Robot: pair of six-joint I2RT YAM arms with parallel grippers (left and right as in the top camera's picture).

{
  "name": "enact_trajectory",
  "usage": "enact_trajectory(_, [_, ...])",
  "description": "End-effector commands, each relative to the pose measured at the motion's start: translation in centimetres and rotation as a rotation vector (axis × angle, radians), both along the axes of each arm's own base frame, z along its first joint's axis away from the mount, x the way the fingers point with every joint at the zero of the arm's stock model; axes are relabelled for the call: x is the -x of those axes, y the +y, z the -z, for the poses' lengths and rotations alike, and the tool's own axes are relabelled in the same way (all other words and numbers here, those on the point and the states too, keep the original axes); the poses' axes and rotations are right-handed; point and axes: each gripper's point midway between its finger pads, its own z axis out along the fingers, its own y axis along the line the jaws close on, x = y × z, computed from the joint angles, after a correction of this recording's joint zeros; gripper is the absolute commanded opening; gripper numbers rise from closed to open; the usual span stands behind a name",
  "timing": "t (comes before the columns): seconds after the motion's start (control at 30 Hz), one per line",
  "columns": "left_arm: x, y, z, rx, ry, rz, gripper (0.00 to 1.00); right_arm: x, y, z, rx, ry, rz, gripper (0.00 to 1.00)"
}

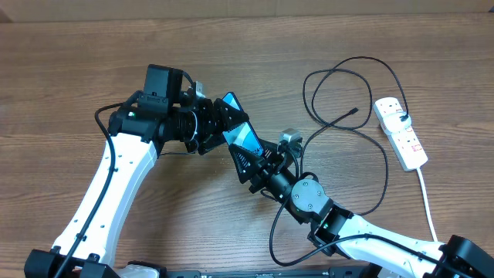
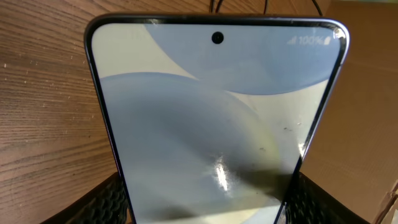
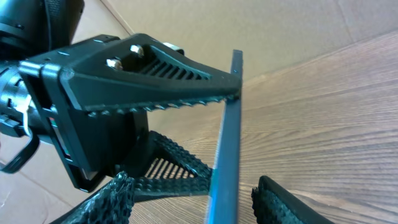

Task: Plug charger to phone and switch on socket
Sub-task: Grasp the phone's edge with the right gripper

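Note:
The phone [image 1: 238, 133] is lifted off the table and tilted, with my left gripper [image 1: 220, 127] shut on its two long edges. In the left wrist view its pale blue screen [image 2: 211, 118] fills the frame between the black fingers [image 2: 106, 202]. My right gripper [image 1: 253, 161] straddles the phone's lower end. In the right wrist view the phone's thin edge [image 3: 227, 143] stands between the right gripper's [image 3: 191, 186] pads [image 3: 280, 202], with a gap on each side. The charger cable [image 1: 361, 59] loops on the table at the right, its connector tip [image 1: 354, 111] lying free. Its plug sits in the white socket [image 1: 407, 139].
The socket's white cord [image 1: 427, 205] runs toward the table's front right edge. The charger's loops pass close behind the right arm [image 1: 309, 197]. Bare wooden table [image 1: 77, 77] spreads to the left of the left arm.

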Motion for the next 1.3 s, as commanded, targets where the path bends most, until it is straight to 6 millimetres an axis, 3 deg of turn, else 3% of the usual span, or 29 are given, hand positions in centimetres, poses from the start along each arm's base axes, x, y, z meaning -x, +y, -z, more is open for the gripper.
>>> enact_trajectory(0.0, [0.2, -0.8, -2.3, 0.048, -0.038, 0.014, 0.19, -0.2, 0.6, -1.4, -0.023, -0.023, -0.007, 0.56])
enact_trajectory(0.5, [0.9, -2.0, -2.3, 0.053, -0.022, 0.039, 0.19, -0.2, 0.7, -0.6, 0.003, -0.003, -0.013, 0.47])
enact_trajectory(0.7, [1.1, -2.3, -2.2, 0.045, -0.024, 0.046, 0.20, 0.0, 0.9, -0.6, 0.001, 0.001, -0.029, 0.33])
enact_trajectory(1.27, [0.9, -2.0, -2.0, 0.022, -0.030, 0.033, 0.29, 0.8, 1.7, -0.7, -0.047, 0.041, -0.093, 0.16])
